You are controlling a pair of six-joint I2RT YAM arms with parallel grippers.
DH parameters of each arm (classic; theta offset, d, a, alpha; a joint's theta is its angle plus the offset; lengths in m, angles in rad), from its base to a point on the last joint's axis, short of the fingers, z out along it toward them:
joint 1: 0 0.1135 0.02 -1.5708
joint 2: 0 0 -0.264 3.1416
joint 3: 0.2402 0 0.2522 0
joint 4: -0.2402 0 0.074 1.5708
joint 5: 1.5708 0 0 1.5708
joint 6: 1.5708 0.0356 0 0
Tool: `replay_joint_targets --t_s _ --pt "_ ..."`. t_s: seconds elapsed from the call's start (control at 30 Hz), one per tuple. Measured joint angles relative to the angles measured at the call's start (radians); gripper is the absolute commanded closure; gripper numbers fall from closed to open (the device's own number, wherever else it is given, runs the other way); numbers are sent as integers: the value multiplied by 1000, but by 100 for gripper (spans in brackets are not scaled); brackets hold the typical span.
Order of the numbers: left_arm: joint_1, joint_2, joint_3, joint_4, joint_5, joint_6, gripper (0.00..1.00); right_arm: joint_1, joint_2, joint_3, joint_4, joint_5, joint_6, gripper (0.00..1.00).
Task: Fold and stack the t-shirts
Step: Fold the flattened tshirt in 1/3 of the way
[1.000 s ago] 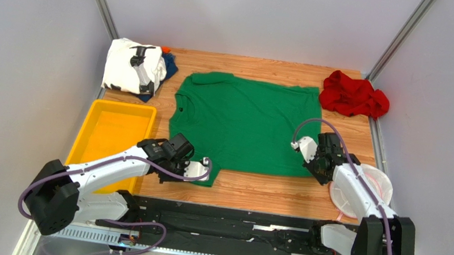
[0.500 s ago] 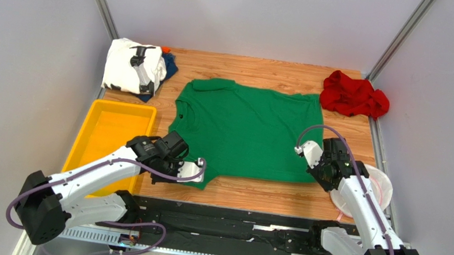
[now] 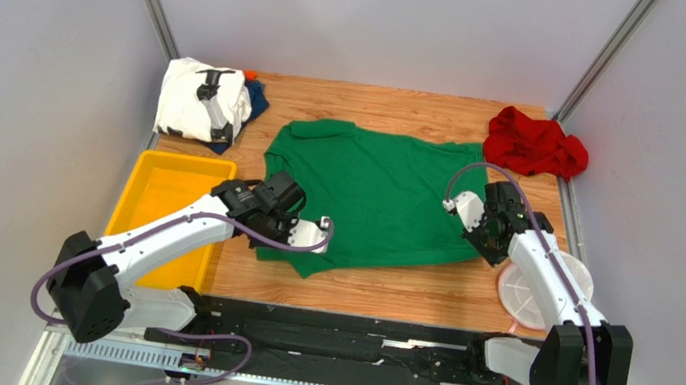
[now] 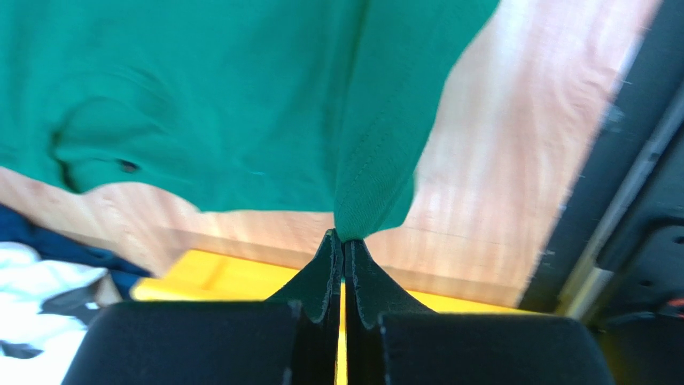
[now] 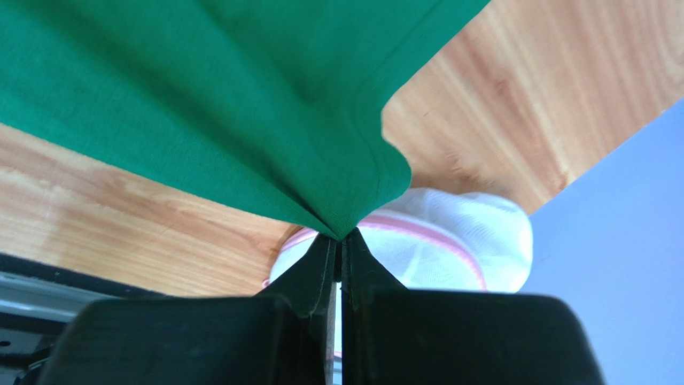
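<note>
Currently the left claw (image 4: 344, 241) grips the near sleeve and the right claw (image 5: 341, 239) the near hem corner of the green t-shirt (image 3: 366, 195), which lies lengthwise across the tabletop (image 3: 385, 286), spread beyond both claws.

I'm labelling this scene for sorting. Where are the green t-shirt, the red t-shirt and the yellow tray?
green t-shirt (image 3: 376, 192): top external view, middle of its body.
red t-shirt (image 3: 532, 144): top external view, centre of the heap.
yellow tray (image 3: 165, 192): top external view, its bare floor.
</note>
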Motion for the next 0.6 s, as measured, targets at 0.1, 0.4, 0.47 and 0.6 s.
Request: replay_joint_targets --t_s 0.1,0.4,0.47,0.6 --pt "27 78 72 18 -2 35 100 -1 64 53 13 6 -16 100" --pt "137 270 248 44 -8 134 100 -18 279 203 56 17 -61 100" --pt "162 310 286 41 -9 153 100 -25 325 231 62 17 -70 100" --pt "205 391 382 37 -8 183 100 -36 413 287 74 17 -80 100"
